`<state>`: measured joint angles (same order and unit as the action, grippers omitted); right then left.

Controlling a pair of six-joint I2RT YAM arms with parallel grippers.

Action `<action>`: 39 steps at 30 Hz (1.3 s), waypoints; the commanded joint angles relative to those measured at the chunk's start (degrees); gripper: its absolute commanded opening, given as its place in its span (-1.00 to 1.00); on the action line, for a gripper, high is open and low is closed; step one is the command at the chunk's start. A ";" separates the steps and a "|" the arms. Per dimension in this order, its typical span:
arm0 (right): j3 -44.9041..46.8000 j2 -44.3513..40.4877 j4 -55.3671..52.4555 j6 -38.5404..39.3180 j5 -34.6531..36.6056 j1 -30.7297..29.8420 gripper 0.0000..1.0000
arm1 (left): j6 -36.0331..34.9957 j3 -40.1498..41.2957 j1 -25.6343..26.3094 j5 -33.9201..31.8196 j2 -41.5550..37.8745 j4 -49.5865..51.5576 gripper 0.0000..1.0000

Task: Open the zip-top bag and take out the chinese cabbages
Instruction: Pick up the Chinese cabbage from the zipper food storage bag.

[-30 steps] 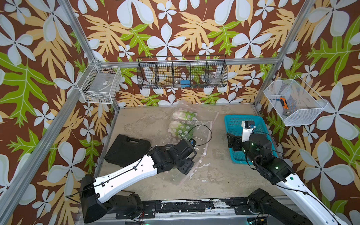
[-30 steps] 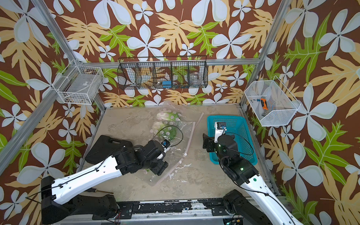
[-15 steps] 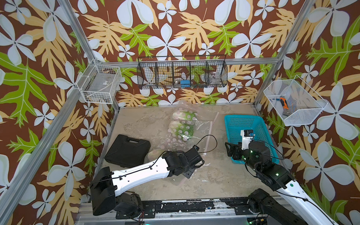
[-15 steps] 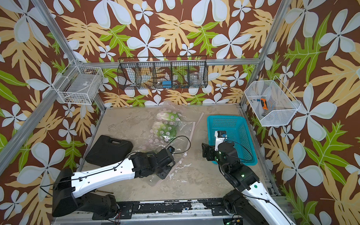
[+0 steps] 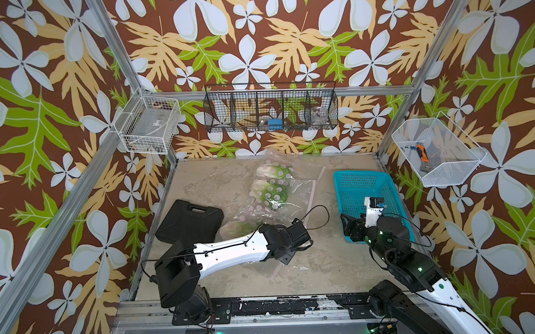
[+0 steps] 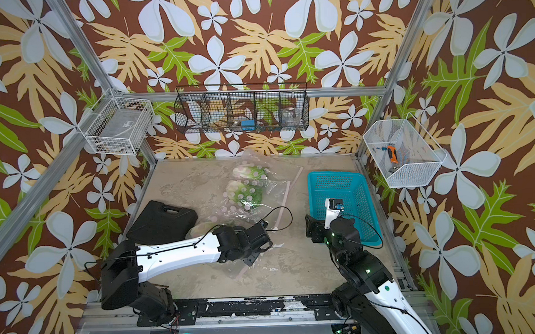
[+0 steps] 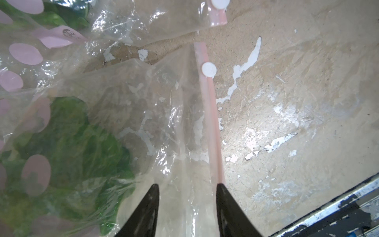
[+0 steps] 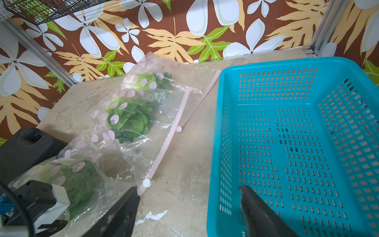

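Three clear zip-top bags with pink dots lie flat on the table, each with its own pink zip strip. Three chinese cabbages show through the film; they also show in the right wrist view. My left gripper hangs low over the nearest bag with its jaws apart. Bag film lies between the jaws and the zip strip runs by one fingertip. My right gripper stands open beside the bags, with one finger over the basket.
A teal plastic basket stands at the right, under my right wrist. A black case lies left of the bags, touching one. Wire baskets hang on the back and side walls. The metal rail runs along the front edge.
My left arm has swung down and toward the front along the bags, and its jaws have narrowed. My right gripper has drawn back a little toward the front.
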<state>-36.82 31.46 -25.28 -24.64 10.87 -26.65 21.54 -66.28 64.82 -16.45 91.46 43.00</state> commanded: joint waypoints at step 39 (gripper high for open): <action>1.52 -11.68 1.07 -0.73 6.25 -0.05 0.22 | 6.46 -0.32 3.90 -12.18 4.12 3.96 -0.77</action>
<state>-34.68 19.57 -25.23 -25.74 20.91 -26.65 25.85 -67.16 69.45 -28.60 97.34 49.52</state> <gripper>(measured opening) 0.612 0.126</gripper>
